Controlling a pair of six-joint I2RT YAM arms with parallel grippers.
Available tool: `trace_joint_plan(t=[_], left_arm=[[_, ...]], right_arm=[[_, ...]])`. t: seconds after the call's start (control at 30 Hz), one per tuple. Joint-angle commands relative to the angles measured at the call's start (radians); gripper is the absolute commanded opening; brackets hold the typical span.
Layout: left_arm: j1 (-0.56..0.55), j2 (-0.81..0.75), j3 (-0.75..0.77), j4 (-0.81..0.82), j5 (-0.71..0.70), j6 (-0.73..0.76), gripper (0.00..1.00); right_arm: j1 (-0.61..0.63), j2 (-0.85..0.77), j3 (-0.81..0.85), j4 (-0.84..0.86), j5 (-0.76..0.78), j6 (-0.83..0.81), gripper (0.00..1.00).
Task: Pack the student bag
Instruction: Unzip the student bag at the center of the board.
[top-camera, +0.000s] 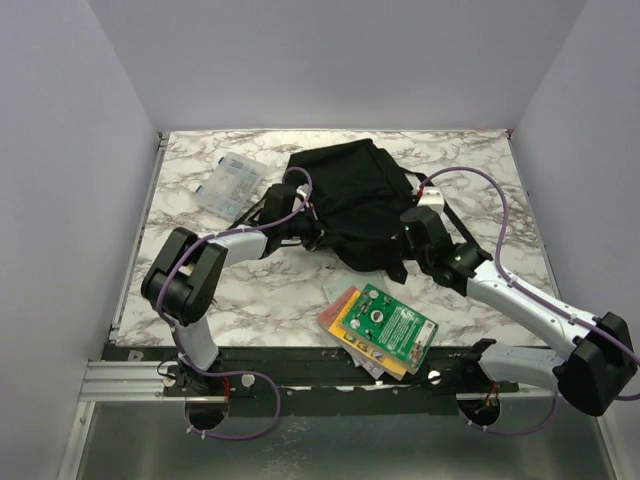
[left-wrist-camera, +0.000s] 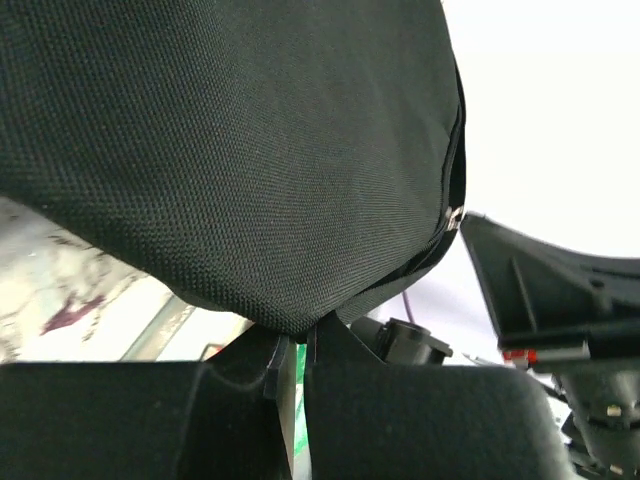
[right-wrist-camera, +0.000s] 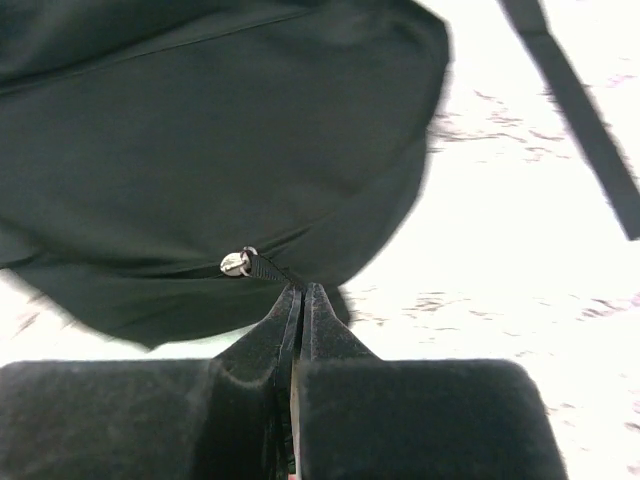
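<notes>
Overhead, the soft black woven-fabric backpack (top-camera: 350, 200) lay slumped on the marbled surface (top-camera: 270, 290). Wrist views showed the left gripper (left-wrist-camera: 300, 345) closed tight on its hem (left-wrist-camera: 290, 322) and the right gripper (right-wrist-camera: 300, 295) pinching its zipper cord (right-wrist-camera: 266, 270).

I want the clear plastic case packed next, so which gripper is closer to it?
Left. The left gripper pinches the backpack on the side facing the clear case; the right gripper pinches its opposite side.

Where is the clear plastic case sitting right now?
In the top view, the clear plastic case lies on the marble table toward the far left, just left of the black backpack.
</notes>
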Motion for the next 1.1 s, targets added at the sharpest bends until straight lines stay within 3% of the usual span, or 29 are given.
trace_joint_plan(t=[0.0, 0.1, 0.33, 0.43, 0.53, 0.57, 0.67, 0.77, 0.8, 0.93, 1.07], left_arm=[[0.072, -0.091, -0.06, -0.05, 0.015, 0.186, 0.0], [0.102, -0.131, -0.089, -0.065, 0.035, 0.234, 0.0], [0.119, -0.166, -0.107, -0.078, 0.062, 0.293, 0.0], [0.127, -0.167, -0.088, -0.114, 0.07, 0.309, 0.02], [0.106, -0.194, -0.067, -0.145, 0.052, 0.332, 0.43], [0.092, -0.212, -0.063, -0.155, 0.041, 0.339, 0.52], [0.042, -0.254, -0.051, -0.177, 0.023, 0.326, 0.7], [-0.024, -0.274, -0.045, -0.189, 0.0, 0.285, 0.94], [-0.049, -0.268, -0.043, -0.189, -0.004, 0.253, 0.98], [-0.117, -0.203, -0.02, -0.192, -0.042, 0.124, 0.98], [-0.122, -0.106, 0.061, -0.257, -0.101, 0.104, 0.98]], right_arm=[[-0.051, 0.046, 0.045, -0.096, 0.346, 0.02, 0.0], [-0.152, 0.05, 0.026, -0.056, 0.279, 0.005, 0.0], [-0.198, 0.129, 0.047, -0.019, 0.229, 0.005, 0.0], [-0.196, 0.067, 0.013, 0.077, 0.016, -0.064, 0.0], [-0.188, -0.002, -0.037, 0.141, -0.145, -0.069, 0.0], [-0.188, -0.003, -0.039, 0.127, -0.175, -0.066, 0.0], [-0.186, -0.014, -0.068, 0.13, -0.225, -0.062, 0.0], [-0.186, -0.042, -0.084, 0.151, -0.261, -0.066, 0.0], [-0.186, -0.049, -0.079, 0.15, -0.278, -0.068, 0.0], [-0.186, -0.073, -0.064, 0.147, -0.326, -0.072, 0.0], [-0.185, -0.086, -0.066, 0.141, -0.336, -0.069, 0.0]])
